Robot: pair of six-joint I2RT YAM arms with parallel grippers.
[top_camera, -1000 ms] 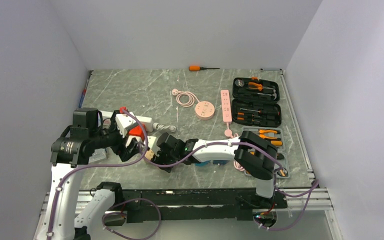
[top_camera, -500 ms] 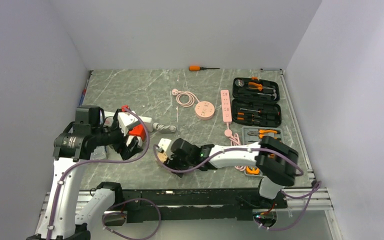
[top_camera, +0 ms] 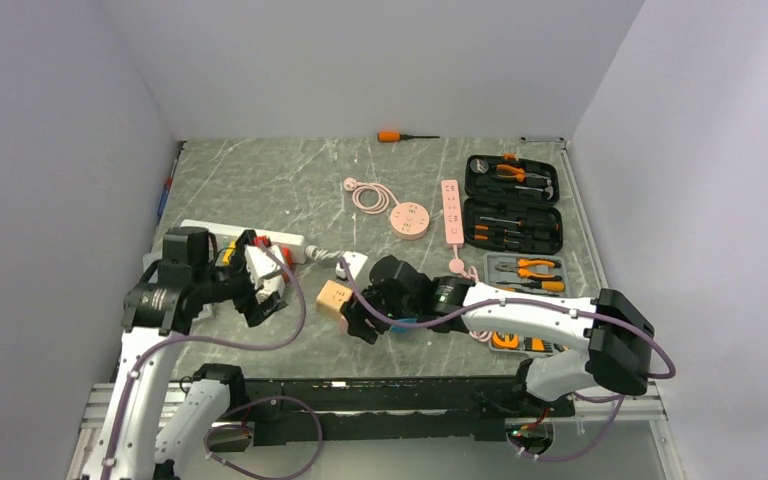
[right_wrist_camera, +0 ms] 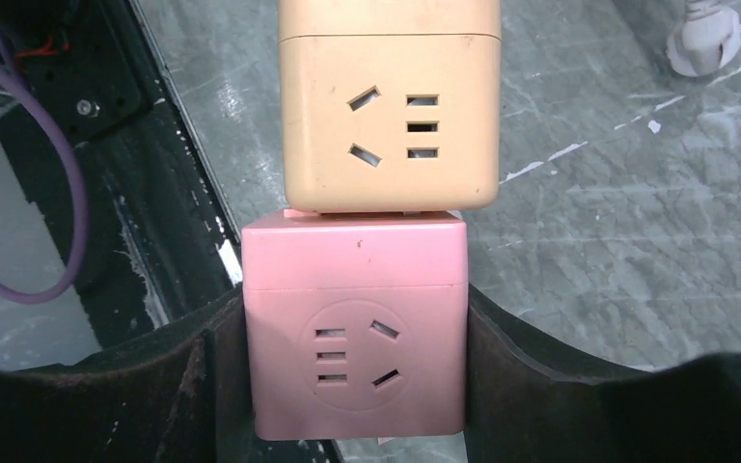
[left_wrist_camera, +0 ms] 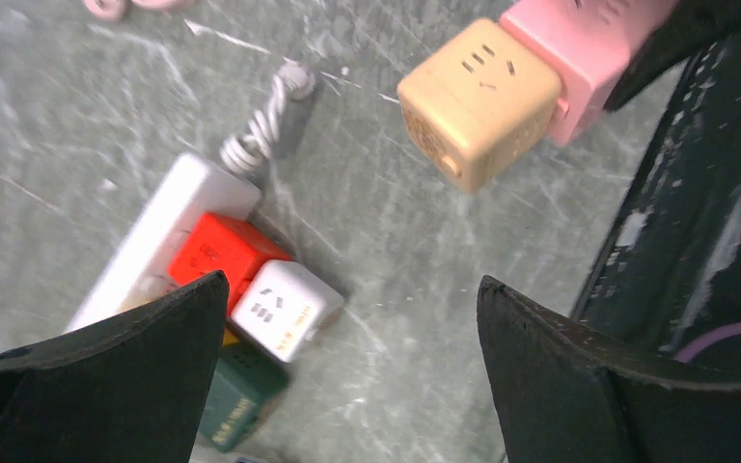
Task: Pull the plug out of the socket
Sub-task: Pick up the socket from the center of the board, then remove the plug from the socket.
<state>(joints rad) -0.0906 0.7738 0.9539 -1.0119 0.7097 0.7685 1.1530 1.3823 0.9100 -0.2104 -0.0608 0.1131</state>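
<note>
My right gripper point(right_wrist_camera: 355, 328) is shut on a pink cube socket point(right_wrist_camera: 355, 333), with a tan cube plug point(right_wrist_camera: 389, 106) joined to its far face. The pair is held just above the table in the top view, tan cube point(top_camera: 332, 297) left of my right gripper point(top_camera: 352, 312). In the left wrist view the tan cube point(left_wrist_camera: 480, 101) and pink cube point(left_wrist_camera: 579, 48) show at the upper right. My left gripper point(left_wrist_camera: 352, 289) is open and empty over red point(left_wrist_camera: 220, 253), white point(left_wrist_camera: 285, 309) and green point(left_wrist_camera: 239, 395) cubes beside a white power strip point(left_wrist_camera: 169, 236). It shows at the left point(top_camera: 255, 290).
A white power strip point(top_camera: 245, 235) lies at the left with its coiled cord. A round pink socket point(top_camera: 410, 218), a pink strip point(top_camera: 451, 212), an open tool case point(top_camera: 512, 205) and a tool tray point(top_camera: 525, 270) lie to the right. An orange screwdriver point(top_camera: 395, 136) lies at the back.
My right gripper has moved right and away from the left gripper with the pink and tan cubes. My left arm has stayed over the white power strip.
</note>
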